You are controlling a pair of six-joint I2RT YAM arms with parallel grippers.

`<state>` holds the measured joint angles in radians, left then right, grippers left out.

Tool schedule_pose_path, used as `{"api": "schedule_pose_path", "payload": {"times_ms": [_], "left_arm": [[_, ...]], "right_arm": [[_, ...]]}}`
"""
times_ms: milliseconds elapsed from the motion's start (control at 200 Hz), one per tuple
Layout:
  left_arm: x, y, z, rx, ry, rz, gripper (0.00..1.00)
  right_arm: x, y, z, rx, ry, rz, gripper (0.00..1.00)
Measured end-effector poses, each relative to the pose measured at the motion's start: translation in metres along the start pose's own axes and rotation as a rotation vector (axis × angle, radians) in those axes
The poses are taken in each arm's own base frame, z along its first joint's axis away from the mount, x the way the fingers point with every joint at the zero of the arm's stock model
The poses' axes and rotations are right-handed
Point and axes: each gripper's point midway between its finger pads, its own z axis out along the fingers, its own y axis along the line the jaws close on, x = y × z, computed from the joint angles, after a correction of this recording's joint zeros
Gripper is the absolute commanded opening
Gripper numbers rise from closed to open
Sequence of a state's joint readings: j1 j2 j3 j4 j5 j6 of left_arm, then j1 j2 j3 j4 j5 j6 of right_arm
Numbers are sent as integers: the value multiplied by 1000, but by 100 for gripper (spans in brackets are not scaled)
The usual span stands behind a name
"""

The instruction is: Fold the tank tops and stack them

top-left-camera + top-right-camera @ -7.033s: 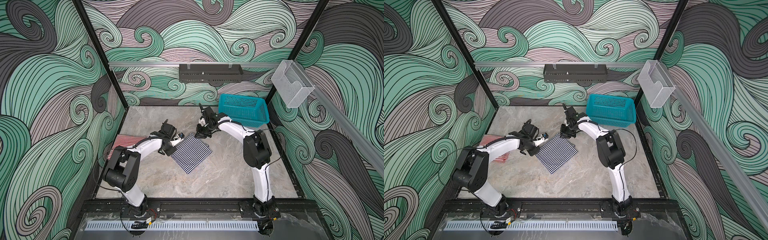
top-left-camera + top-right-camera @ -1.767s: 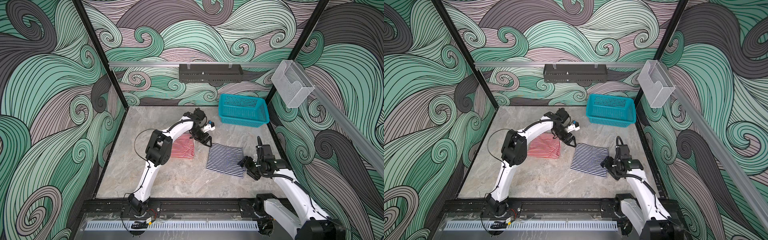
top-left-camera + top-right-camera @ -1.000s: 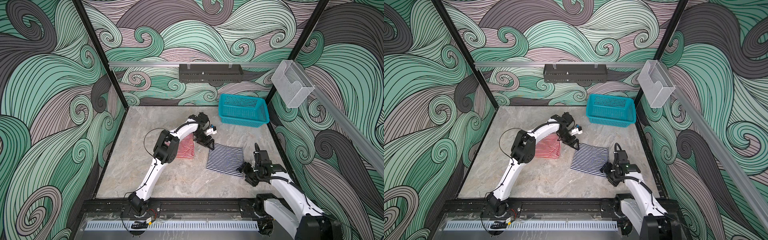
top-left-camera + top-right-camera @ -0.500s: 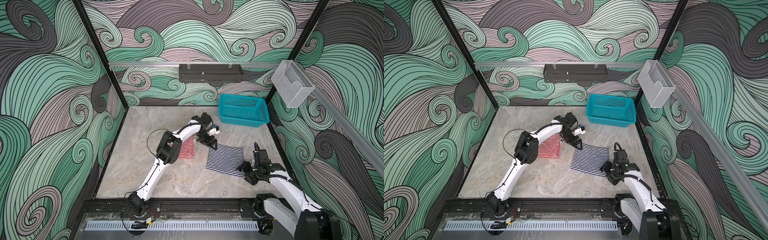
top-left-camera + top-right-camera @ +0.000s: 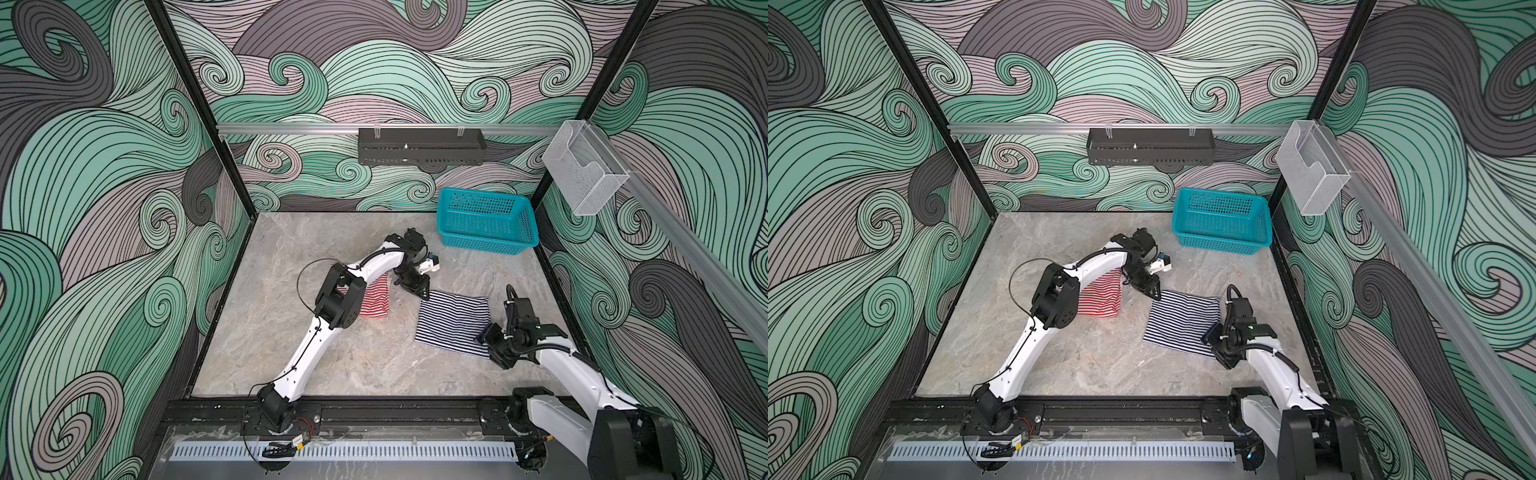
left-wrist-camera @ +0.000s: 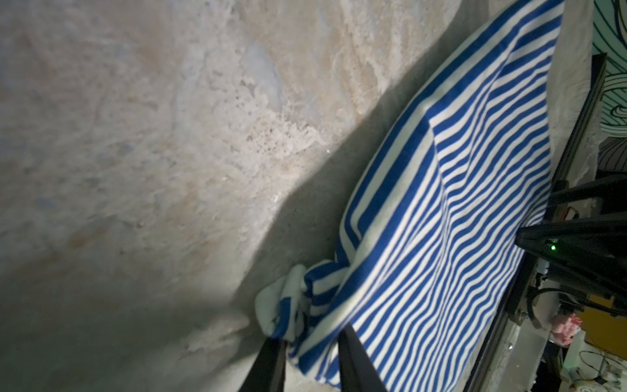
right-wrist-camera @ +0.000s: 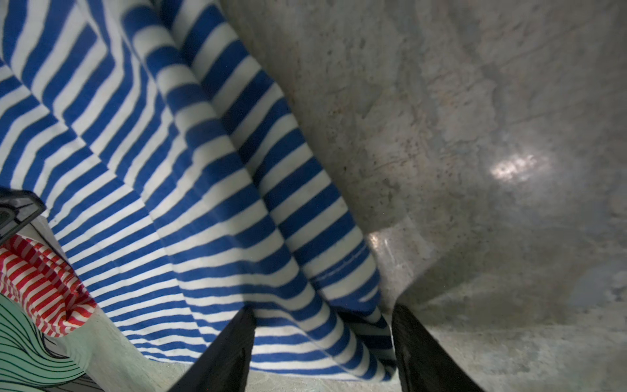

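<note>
The navy-and-white tank top (image 5: 453, 322) lies folded as a tilted rectangle on the table (image 5: 374, 374), right of the middle and nearer the right edge than the left. The left gripper (image 5: 422, 293) is at its far-left corner. The right gripper (image 5: 484, 338) is at its near-right corner, just inside the table's right edge. The red-and-white tank top (image 5: 376, 301) lies folded at about the middle of the table, with a strip of bare stone between it and the navy one; the left forearm crosses above its far side. A teal basket (image 5: 486, 245) stands in the far-right corner, apart from both tops. The table's left side and the strip along its near edge are bare.

Neither top view shows how far the jaws are apart. In the left wrist view the left gripper (image 6: 307, 334) has narrow jaws pinching a bunched corner of the navy cloth. In the right wrist view the right gripper (image 7: 324, 309) has wide jaws with the stitched hem corner lying between them, and the red top's rumpled folded edge (image 7: 40, 281) shows beyond.
</note>
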<state>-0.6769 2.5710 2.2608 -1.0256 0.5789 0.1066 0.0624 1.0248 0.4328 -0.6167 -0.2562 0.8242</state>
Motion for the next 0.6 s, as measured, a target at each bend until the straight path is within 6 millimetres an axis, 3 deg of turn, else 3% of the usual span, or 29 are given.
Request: {"api": "schedule_pose_path", "payload": {"times_ms": [190, 405, 601], "left_arm": [[1, 2, 2, -2, 5, -5, 10], [-1, 3, 4, -5, 2, -6, 2], [-3, 3, 4, -3, -1, -4, 0]], "right_arm": [[-3, 0, 3, 6, -6, 2, 52], [-9, 7, 8, -16, -12, 7, 34], [-10, 12, 13, -35, 1, 8, 0]]}}
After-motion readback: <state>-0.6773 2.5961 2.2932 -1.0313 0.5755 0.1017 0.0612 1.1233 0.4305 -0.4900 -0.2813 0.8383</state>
